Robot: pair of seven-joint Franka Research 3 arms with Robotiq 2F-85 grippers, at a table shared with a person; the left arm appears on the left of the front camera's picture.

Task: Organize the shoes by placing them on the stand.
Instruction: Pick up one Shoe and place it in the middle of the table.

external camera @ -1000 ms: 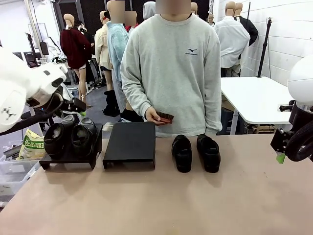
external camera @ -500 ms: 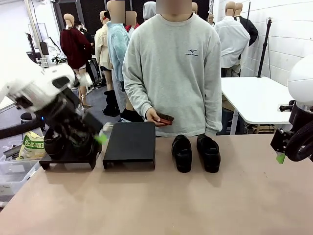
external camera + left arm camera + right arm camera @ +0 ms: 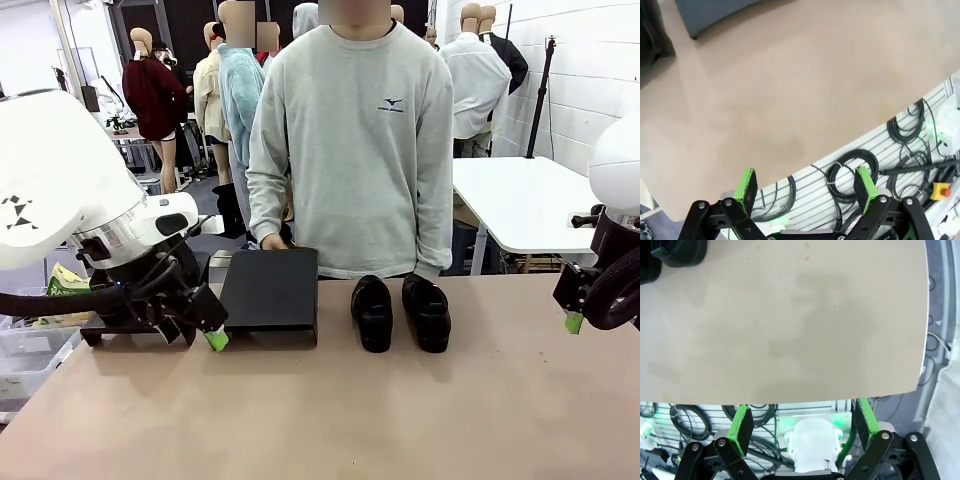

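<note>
Gleaming faintly, two black round-toed, thick-soled shoes (image 3: 373,312) side by side; left gripper (image 3: 805,182) and right gripper (image 3: 802,422) agape, empty.

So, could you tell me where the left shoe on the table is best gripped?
Probably grip the left shoe across its narrow sides near the collar, coming from above: it stands upright, toe towards the robot, with a gap beside the other shoe for a finger.

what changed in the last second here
The left gripper, open and empty, swung down from above the left stand to a spot still well above the table in front of it. The person's hand dropped to the rear edge of the empty stand, its brown item gone from sight. The two shoes on the table and the right gripper stayed put.
</note>
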